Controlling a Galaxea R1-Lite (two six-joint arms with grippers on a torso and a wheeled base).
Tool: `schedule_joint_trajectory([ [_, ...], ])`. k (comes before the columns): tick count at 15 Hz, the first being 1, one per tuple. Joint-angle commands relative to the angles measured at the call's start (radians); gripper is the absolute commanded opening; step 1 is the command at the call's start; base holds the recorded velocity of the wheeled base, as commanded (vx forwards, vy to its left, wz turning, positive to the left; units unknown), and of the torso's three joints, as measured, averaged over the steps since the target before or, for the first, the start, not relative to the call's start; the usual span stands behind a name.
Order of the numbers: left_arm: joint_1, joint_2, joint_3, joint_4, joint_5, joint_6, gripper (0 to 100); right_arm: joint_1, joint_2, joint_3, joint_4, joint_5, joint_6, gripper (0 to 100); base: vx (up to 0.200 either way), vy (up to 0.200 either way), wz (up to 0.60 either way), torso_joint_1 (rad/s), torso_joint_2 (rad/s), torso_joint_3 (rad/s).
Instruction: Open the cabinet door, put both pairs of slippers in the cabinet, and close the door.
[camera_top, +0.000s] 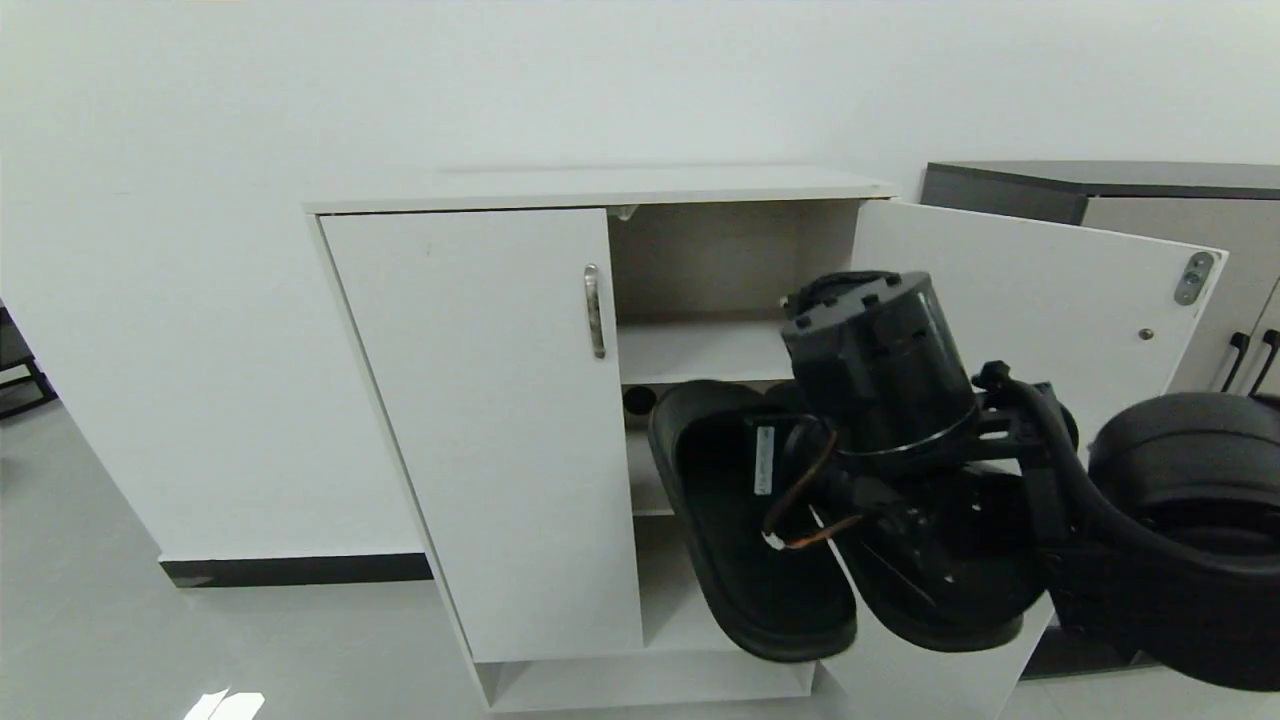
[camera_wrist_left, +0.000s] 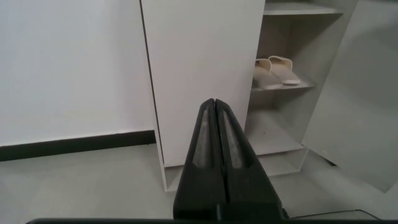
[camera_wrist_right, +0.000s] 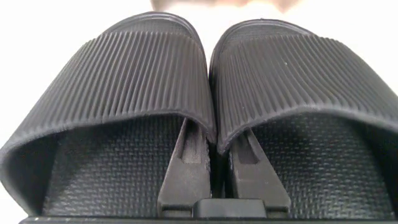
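slippers of two kinds are in sight. the black slippers (camera_top: 760, 520) hang side by side at about 5 o'clock in the head view, just in front of the open half of the white cabinet (camera_top: 600, 188). the right gripper (camera_wrist_right: 214, 140) has one finger (camera_wrist_right: 186, 168) inside each slipper and squeezes the two neighbouring strap walls together between them. the beige slippers (camera_wrist_left: 277, 70) lie as a pair on a middle shelf (camera_wrist_left: 292, 87) inside the cabinet. the right door (camera_top: 1030, 300) is swung out toward 3 o'clock, while the left door (camera_top: 490, 430) at 9 o'clock is closed, its metal handle (camera_top: 594, 311) near its inner edge. the left gripper (camera_wrist_left: 215, 106) is empty, its fingers pressed together, and points at the closed door. a grey cabinet (camera_top: 1150, 190) stands at 2 o'clock beside the white one.
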Motion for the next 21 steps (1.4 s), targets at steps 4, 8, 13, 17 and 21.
schedule_joint_trajectory([
  [4, 0.000, 0.002, 0.000, 0.000, 0.000, 0.000, 0, 0.005, 0.118, -0.074, -0.090, -0.079, -0.034, 0, 0.000, 0.000, 0.00, 0.000, 0.00, 0.000],
  [8, 0.000, 0.002, 0.000, 0.000, 0.000, 0.000, 0, -0.030, 0.137, -0.057, -0.122, -0.078, -0.052, 0, 0.000, 0.000, 0.00, 0.000, 0.00, 0.000],
  [13, 0.000, 0.002, 0.000, 0.000, 0.000, 0.000, 0, -0.064, 0.172, -0.062, -0.182, -0.073, -0.088, 0, 0.160, 0.000, 0.00, -0.002, 0.00, 0.002],
  [17, 0.000, 0.002, 0.000, 0.000, 0.000, 0.000, 0, -0.074, 0.206, -0.072, -0.257, -0.072, -0.146, 0, 0.200, 0.000, 0.00, 0.000, 0.00, 0.001],
  [21, 0.000, 0.002, 0.000, 0.000, 0.000, 0.000, 0, -0.082, 0.263, -0.131, -0.257, -0.069, -0.146, 0, 0.200, 0.000, 0.00, 0.001, 0.00, 0.000],
])
